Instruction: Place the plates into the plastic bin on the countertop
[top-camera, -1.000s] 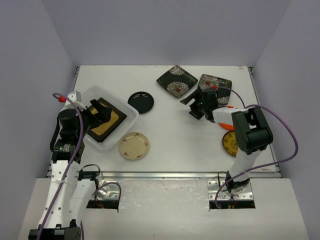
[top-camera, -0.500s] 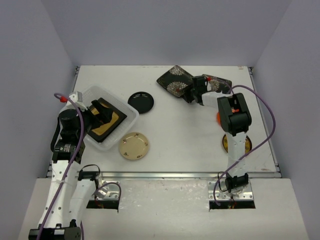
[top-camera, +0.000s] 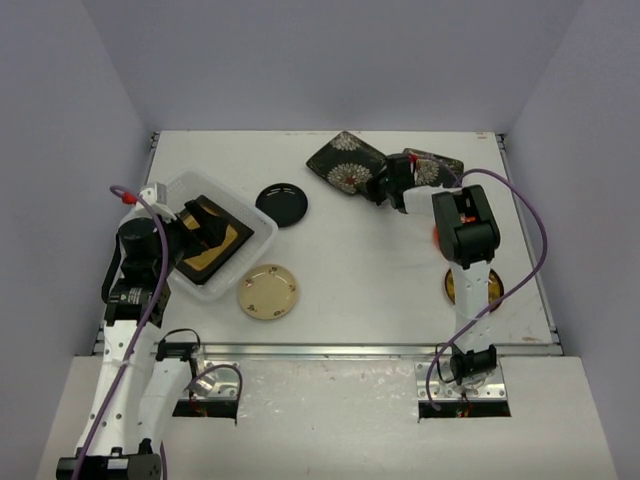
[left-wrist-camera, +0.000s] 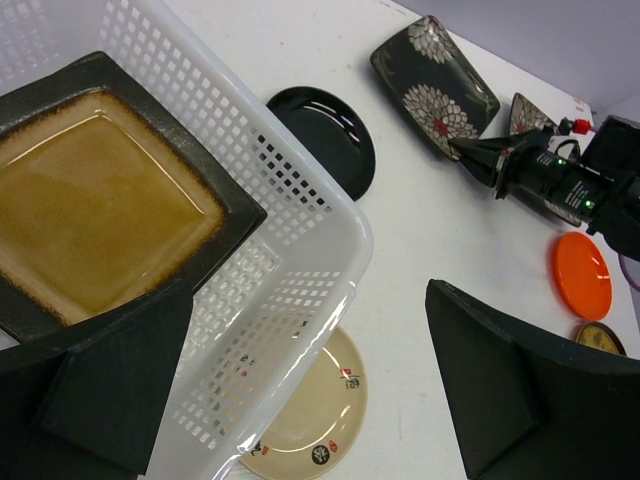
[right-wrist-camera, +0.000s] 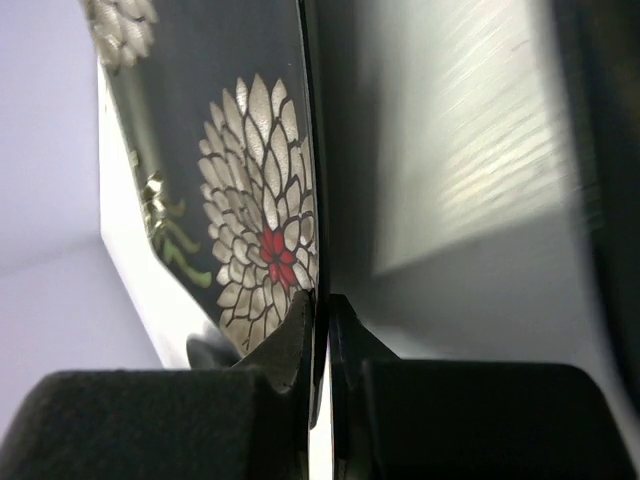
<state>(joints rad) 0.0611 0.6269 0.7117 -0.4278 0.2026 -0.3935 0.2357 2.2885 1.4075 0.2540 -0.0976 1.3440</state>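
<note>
Nearest the arms, the cream plate (top-camera: 268, 291) lies flat on the countertop (top-camera: 350, 270), just off the near corner of the plastic bin (top-camera: 262, 232). Over to the right, the yellow plate (left-wrist-camera: 600, 340) is half hidden under the right arm. None of these have shifted in the last second.

The amber plate (top-camera: 212, 245) sits inside the bin, tilted against its wall. The left gripper (top-camera: 203, 226) hangs over it with its fingers spread wide and nothing between them, exactly where it was a second ago. The orange plate (left-wrist-camera: 582, 275) lies on the right, beside the right arm, and the round black plate (top-camera: 281, 203) lies just beyond the bin.

The change is at the far side. A second ago the right gripper (top-camera: 380, 187) was just in front of the flowered plates. Now it has stretched to the back and is pinching the near rim of a flowered plate (top-camera: 345, 165), its fingers pressed tight on the edge. That plate has slid slightly left since half a second ago. I cannot tell whether it has left the surface. The second flowered plate (top-camera: 440, 165) rests just right of the gripper, unmoved.
</note>
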